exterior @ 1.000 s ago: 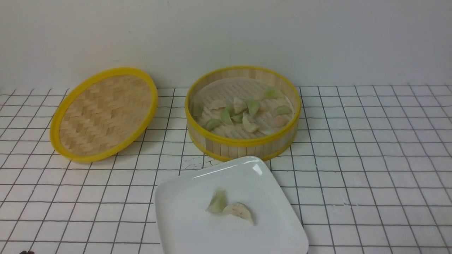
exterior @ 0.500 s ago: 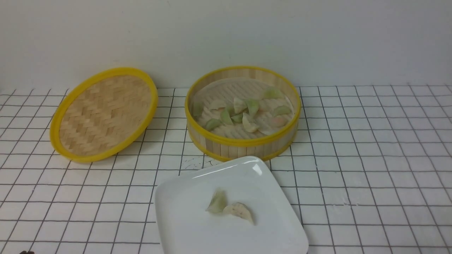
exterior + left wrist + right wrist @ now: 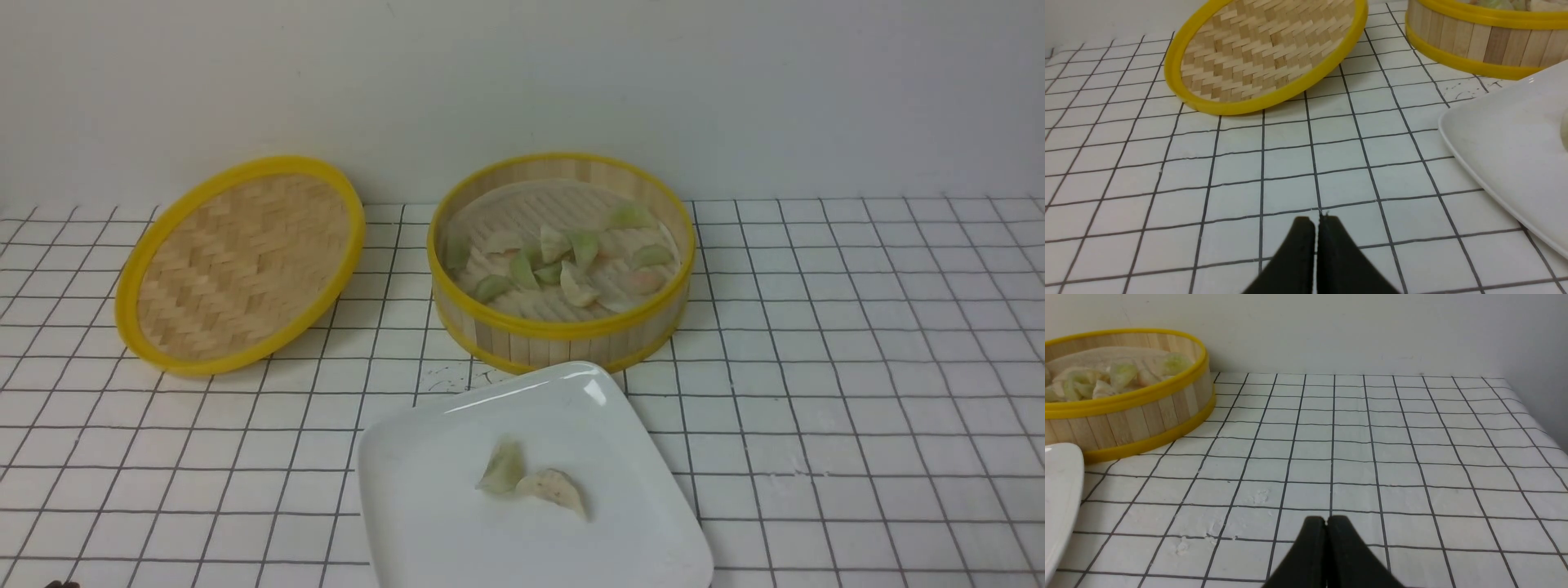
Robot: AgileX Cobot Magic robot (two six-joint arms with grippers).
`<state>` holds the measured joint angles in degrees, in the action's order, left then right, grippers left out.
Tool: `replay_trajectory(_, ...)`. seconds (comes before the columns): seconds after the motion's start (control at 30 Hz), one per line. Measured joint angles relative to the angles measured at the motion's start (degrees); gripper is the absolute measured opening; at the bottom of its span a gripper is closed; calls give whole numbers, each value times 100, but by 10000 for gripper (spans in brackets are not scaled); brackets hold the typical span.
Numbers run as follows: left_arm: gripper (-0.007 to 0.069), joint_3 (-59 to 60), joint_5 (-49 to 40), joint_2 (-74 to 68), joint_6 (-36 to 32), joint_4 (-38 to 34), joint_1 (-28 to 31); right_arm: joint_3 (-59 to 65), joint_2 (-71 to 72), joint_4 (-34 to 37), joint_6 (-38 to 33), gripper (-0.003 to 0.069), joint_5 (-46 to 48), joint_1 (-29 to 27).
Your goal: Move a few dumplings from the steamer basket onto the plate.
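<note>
The steamer basket (image 3: 563, 331) stands at the middle back with several green, cream and pink dumplings (image 3: 563, 261) on its floor. The white plate (image 3: 424, 506) lies in front of it and holds two dumplings, one pale green (image 3: 501, 468) and one cream (image 3: 553, 489). Neither gripper shows in the front view. My left gripper (image 3: 1316, 222) is shut and empty, low over the table to the left of the plate (image 3: 1506, 151). My right gripper (image 3: 1326, 521) is shut and empty, to the right of the basket (image 3: 1135, 412).
The flat woven lid (image 3: 241, 261) with a yellow rim leans tilted at the back left; it also shows in the left wrist view (image 3: 1265, 57). The gridded white tablecloth (image 3: 857, 367) covers the table. A wall stands close behind.
</note>
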<state>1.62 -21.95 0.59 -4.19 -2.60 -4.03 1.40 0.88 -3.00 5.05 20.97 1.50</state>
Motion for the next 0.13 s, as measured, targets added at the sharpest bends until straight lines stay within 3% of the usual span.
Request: replay_trajectory(0.13, -6, 0, 0, 0, -1, 0, 0, 0, 0, 0, 0, -15, 0, 0)
